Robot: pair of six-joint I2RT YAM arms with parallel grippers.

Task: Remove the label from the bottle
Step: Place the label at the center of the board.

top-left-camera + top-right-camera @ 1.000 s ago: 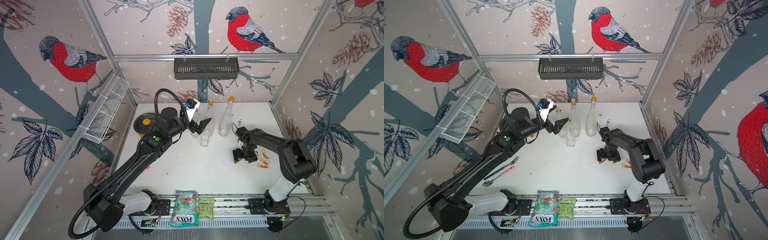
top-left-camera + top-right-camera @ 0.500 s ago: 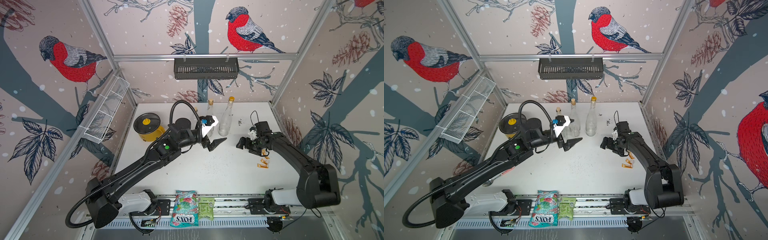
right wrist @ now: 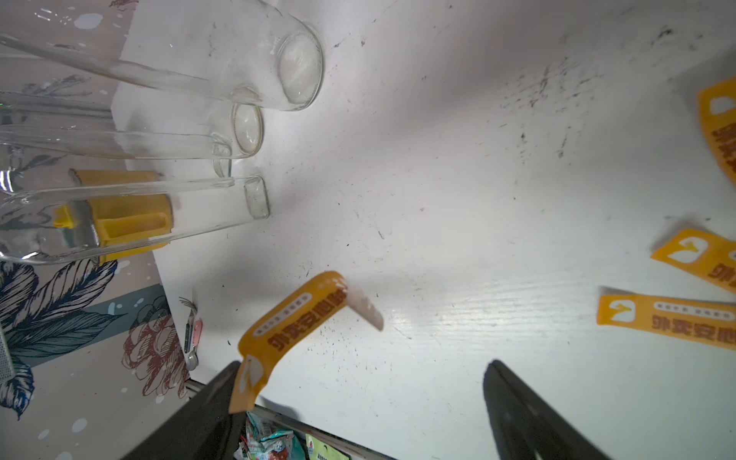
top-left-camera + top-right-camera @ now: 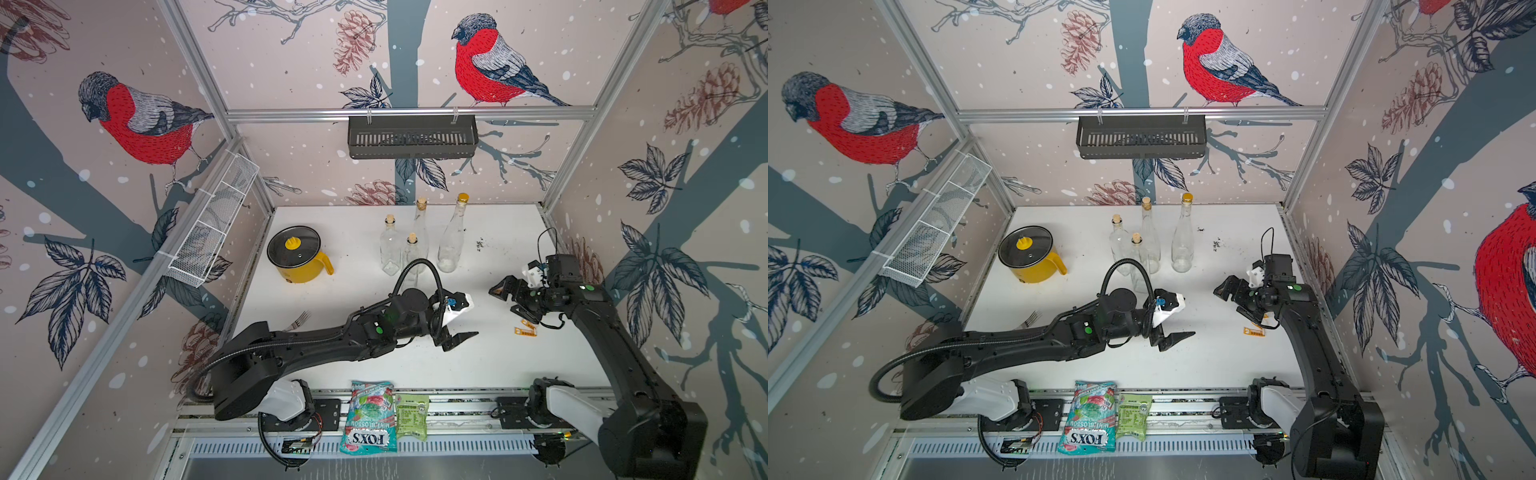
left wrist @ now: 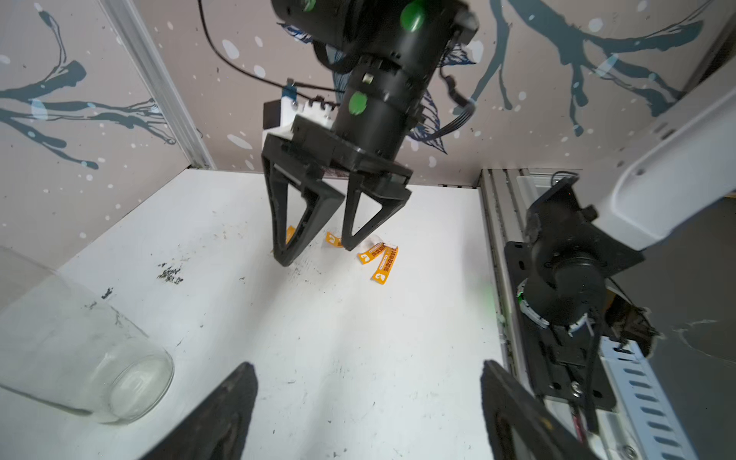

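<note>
PEELED, NOT YET SHED: An orange label (image 3: pixel 290 322) clings by one end to a tip of the right jaws, which stand wide and grip nothing above the right side of the bench (image 4: pixel 519 365). The four corked glass bottles (image 4: pixel 451 237) stand bare at the back, well apart from both arms. Other loose labels (image 4: pixel 525 331) lie near the right jaws. The left jaws, also wide and empty, hover over mid-bench. The peel looks done. Shedding the stuck strip appears to be the step in hand, and it likely calls for the left jaws, coming toward the right ones, to pull it off. Open bench lies between the arms, but the side wall (image 4: pixel 590 216) stands close to the right arm (image 4: pixel 602 332).
</note>
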